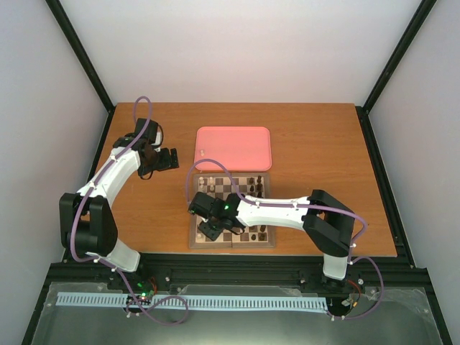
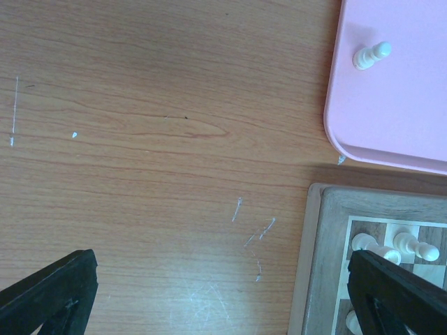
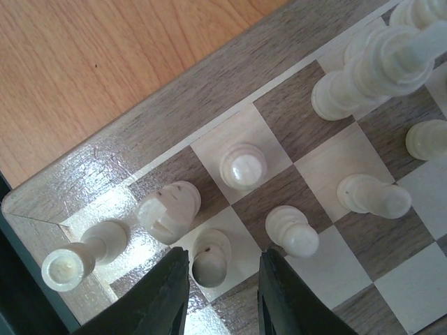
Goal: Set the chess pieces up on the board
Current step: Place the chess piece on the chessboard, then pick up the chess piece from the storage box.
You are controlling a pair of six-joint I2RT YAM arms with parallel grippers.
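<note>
The board lies at mid-table, with dark pieces along its right side. My right gripper hangs over its near left corner. In the right wrist view the board's border runs diagonally. Cream pieces stand in the corner: a rook, a knight and pawns. My right gripper is open. Its fingers stand either side of a cream piece on a light square, with a gap on the right side. My left gripper is open and empty over bare table. One cream pawn lies on the pink tray.
The pink tray lies just beyond the board. The board's far left corner with cream pieces shows in the left wrist view. More cream pieces crowd the upper right of the right wrist view. My left gripper is left of the tray.
</note>
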